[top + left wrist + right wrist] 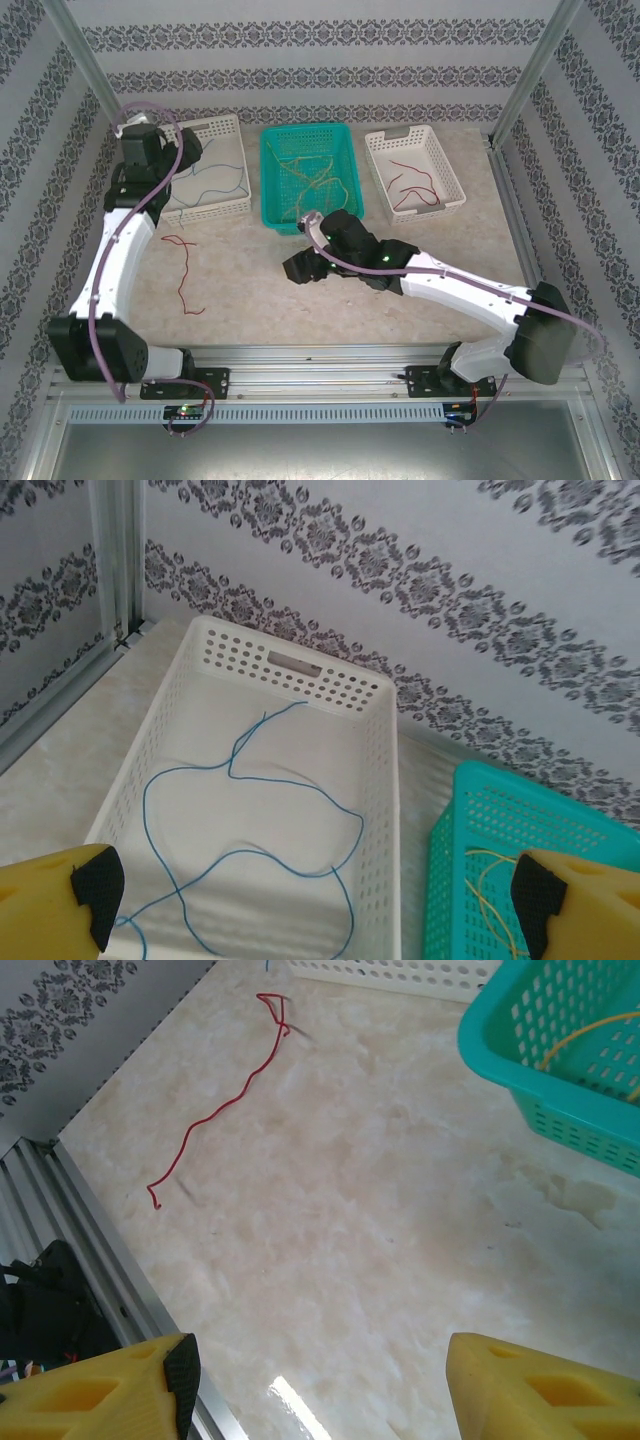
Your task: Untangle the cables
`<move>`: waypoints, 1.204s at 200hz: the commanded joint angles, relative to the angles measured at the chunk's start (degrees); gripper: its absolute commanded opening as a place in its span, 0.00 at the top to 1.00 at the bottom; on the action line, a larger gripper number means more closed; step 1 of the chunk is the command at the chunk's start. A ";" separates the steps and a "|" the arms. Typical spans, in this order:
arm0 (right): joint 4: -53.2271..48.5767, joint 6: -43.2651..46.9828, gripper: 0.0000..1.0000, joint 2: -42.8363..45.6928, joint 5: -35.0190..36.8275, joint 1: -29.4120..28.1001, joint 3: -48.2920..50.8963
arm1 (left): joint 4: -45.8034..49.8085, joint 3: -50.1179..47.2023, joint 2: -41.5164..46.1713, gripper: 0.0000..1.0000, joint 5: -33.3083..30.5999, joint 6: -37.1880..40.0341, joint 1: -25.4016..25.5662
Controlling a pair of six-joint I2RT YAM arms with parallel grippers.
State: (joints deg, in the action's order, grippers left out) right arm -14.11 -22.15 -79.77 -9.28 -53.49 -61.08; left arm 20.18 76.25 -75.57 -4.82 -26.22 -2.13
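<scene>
Cables: blue cable [262,777] looped in left white basket [385,780]; yellow cables [318,182] tangled in teal basket [268,185]; red cable [410,185] in right white basket [448,175]. Second red cable [232,1098] lies on bench [400,1260], long axis roughly near-far. My left jaws and right jaws spread wide, holding nothing.

Left white basket [214,212], teal basket [311,128] and right white basket [396,136] sit abreast on the marbled table [250,295].

left arm [112,248] stretched far forward, wrist angled down, left gripper [316,895] jaws wide apart, right arm [470,290] folded leftward and low, right gripper [318,1370] jaws wide apart
</scene>
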 commanded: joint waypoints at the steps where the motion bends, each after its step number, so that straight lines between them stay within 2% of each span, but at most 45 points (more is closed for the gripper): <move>1: 2.45 0.74 0.33 -3.99 -0.47 -1.29 -4.29 | 4.53 -1.54 6.37 0.00 -1.43 -1.20 0.89; 33: 4.29 0.46 0.33 -13.62 -2.75 -2.68 -10.99 | 7.70 -5.23 14.69 0.00 0.49 -1.24 0.99; 67: 5.26 0.61 0.33 -25.67 -5.86 -5.31 -21.80 | 8.48 -11.99 23.80 0.00 -0.56 -1.05 0.99; 92: 6.19 -1.30 0.34 -33.47 -10.01 -6.59 -29.13 | 8.89 -16.63 30.57 0.00 -3.14 -1.13 0.99; 129: 7.73 -4.18 0.34 -42.17 -14.13 -8.58 -34.69 | 8.24 -23.72 37.44 0.00 -6.47 -1.29 0.99; 203: 19.98 -14.67 0.34 -51.89 -22.47 -11.43 -34.31 | 5.73 -28.29 41.45 0.00 -9.16 -2.37 0.99; 241: 22.25 -17.92 0.35 -55.84 -24.31 -11.91 -37.38 | 5.58 -28.36 41.83 0.00 -9.64 -2.03 0.99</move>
State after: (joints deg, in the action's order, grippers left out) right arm 3.70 -36.40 -133.64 -30.57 -64.79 -95.15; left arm 27.62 48.36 -34.50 -12.93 -27.73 -1.54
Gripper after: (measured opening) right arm 0.661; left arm 0.999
